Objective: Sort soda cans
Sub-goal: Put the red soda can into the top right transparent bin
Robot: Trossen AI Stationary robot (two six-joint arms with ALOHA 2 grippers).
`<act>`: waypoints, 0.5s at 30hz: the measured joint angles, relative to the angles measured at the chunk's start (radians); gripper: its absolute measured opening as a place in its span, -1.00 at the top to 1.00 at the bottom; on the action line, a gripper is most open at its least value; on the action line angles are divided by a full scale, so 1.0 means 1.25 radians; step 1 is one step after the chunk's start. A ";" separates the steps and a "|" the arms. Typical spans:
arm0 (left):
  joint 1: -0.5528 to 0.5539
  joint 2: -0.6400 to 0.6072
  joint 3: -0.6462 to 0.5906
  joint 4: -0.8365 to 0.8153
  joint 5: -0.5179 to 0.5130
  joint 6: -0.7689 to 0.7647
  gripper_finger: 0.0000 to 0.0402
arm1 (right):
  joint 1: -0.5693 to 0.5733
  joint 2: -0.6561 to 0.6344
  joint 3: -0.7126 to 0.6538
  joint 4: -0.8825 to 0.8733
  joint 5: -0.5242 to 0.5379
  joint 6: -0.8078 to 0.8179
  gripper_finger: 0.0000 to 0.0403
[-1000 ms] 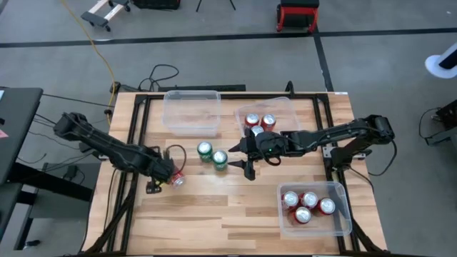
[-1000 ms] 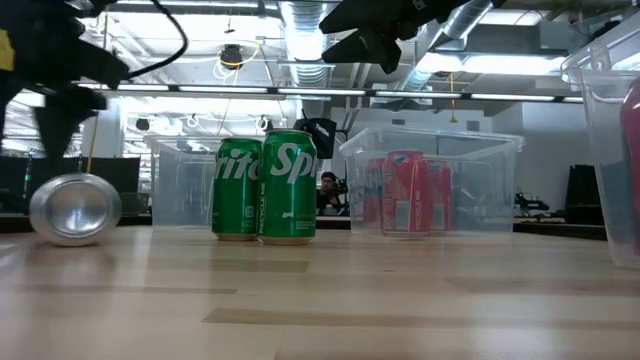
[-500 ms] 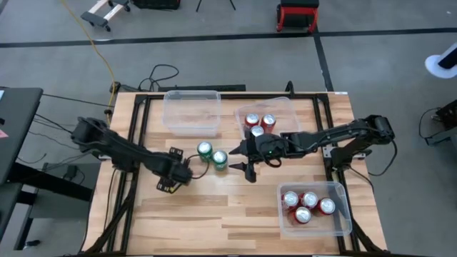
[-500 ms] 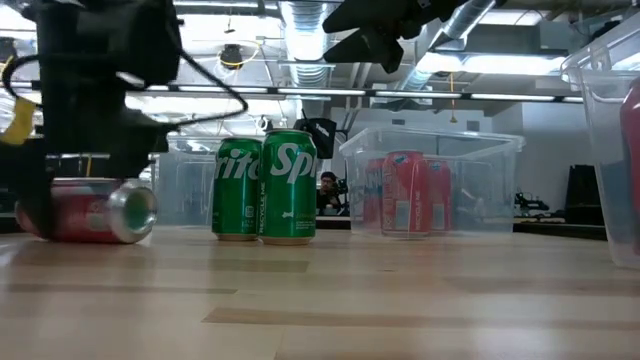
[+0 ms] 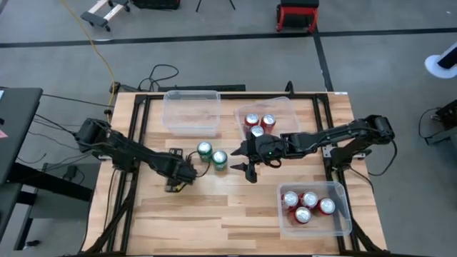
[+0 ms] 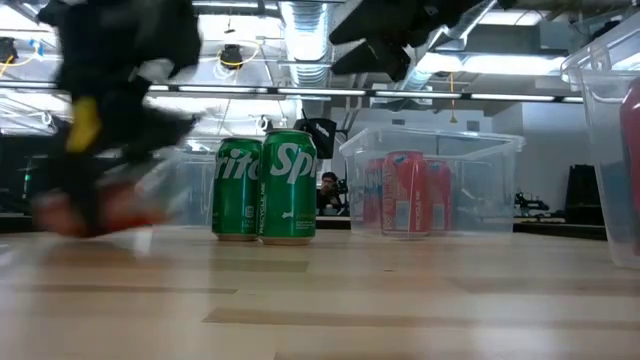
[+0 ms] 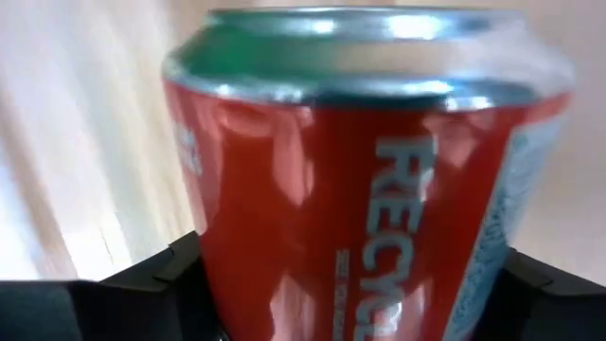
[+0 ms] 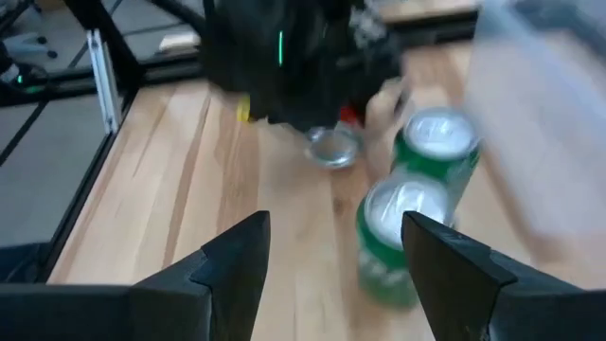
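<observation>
A red soda can [image 7: 360,189] lies on its side on the table, left of centre. My left gripper [image 5: 180,176] is down over it and shut on it; the can's silver end [image 8: 331,147] shows under the gripper. Two green soda cans [image 5: 205,150] [image 5: 220,159] stand upright on their bases just right of it. My right gripper [image 5: 241,164] hangs open above the table beside the green cans, with nothing between its fingers. My left gripper has the red can's body [image 7: 227,275] between its two fingers, one on each curved side. The fingers come from above, pointing steeply down, and lie across the can. Whether the can rests on the table or is lifted clear is lost in the blur.
An empty clear bin [image 5: 191,111] stands at the far middle. Right of it, a bin [image 5: 282,107] holds red cans. Another bin [image 5: 341,207] with several red cans is at the near right. Bare wood lies along the near edge.
My left gripper has gone down and toward the table's right edge, rolling its wrist, and has come around the red can. The can has turned about on the table: its end faced the near edge, then it lay side-on. My right arm has kept still.
</observation>
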 joint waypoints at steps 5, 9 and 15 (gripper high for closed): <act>0.000 -0.112 0.003 0.186 -0.022 -0.011 -0.44 | 0.035 0.000 -0.073 0.070 0.002 0.047 -0.29; -0.008 -0.137 0.004 0.362 0.011 0.041 -0.44 | 0.060 0.001 -0.136 0.199 0.003 0.068 -0.29; -0.022 -0.103 0.001 0.466 0.033 0.072 -0.44 | 0.105 0.005 -0.198 0.381 0.007 0.064 -0.29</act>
